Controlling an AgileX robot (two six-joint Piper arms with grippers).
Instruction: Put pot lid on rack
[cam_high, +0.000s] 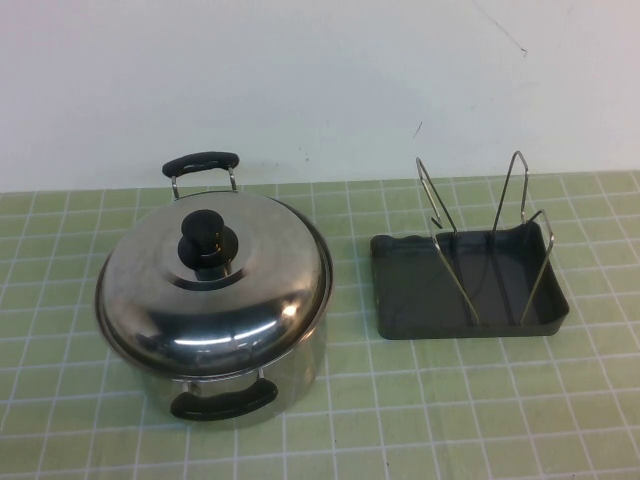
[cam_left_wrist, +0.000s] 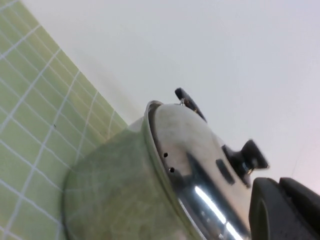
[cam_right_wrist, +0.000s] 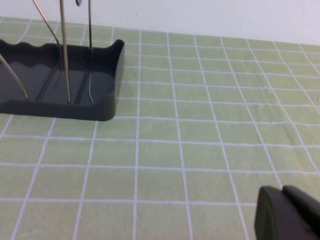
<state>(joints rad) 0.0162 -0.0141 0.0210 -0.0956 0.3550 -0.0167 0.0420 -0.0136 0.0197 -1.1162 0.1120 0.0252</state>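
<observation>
The pot lid (cam_high: 215, 285) sits on the pot (cam_high: 225, 385), with open mat (cam_high: 350, 400) before the empty rack (cam_high: 465, 285). The left gripper (cam_left_wrist: 285, 210) near the pot and the right gripper (cam_right_wrist: 290, 212) over the mat are both closed, holding nothing.

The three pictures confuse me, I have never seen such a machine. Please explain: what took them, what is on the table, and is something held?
The machine is a robot with two arms, each ending in a gripper. One picture comes from a raised camera looking down; neither arm shows there. The other two come from cameras on the wrists.

On the green checked table stands a steel pot with the pot lid still on it. To the robot's right is the rack, a dark tray with wire loops.

The left gripper is beside the pot, shut and empty. The right gripper is low over the table near the rack, also shut and empty. Nothing is held.
</observation>
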